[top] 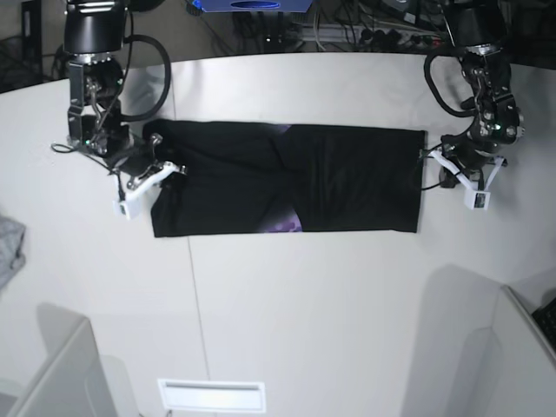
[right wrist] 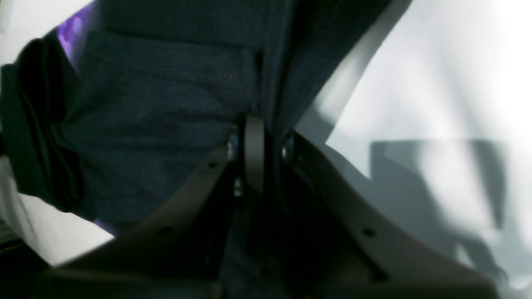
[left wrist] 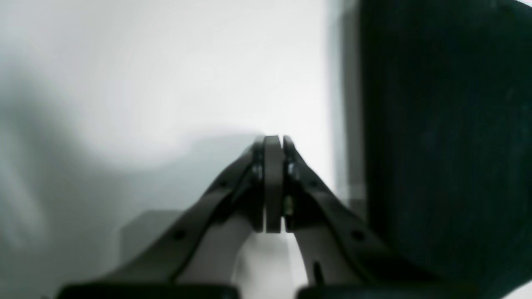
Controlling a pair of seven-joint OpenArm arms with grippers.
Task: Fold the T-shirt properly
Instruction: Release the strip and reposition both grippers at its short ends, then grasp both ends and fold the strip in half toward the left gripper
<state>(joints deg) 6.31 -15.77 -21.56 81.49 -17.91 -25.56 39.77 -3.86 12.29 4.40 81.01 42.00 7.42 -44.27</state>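
White table (top: 287, 295); T-shirt (top: 347, 178) purple print only right-wrist, base.

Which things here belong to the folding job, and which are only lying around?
For the job:
- T-shirt, black, laid out as a long strip
- right gripper, shut on the T-shirt
- left gripper, shut beside the T-shirt's edge, holding nothing

Only lying around:
- grey cloth at the table's edge

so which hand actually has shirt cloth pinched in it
The right hand: black T-shirt fabric bunches up between its closed fingers. The left hand is shut on nothing, beside the shirt's edge.
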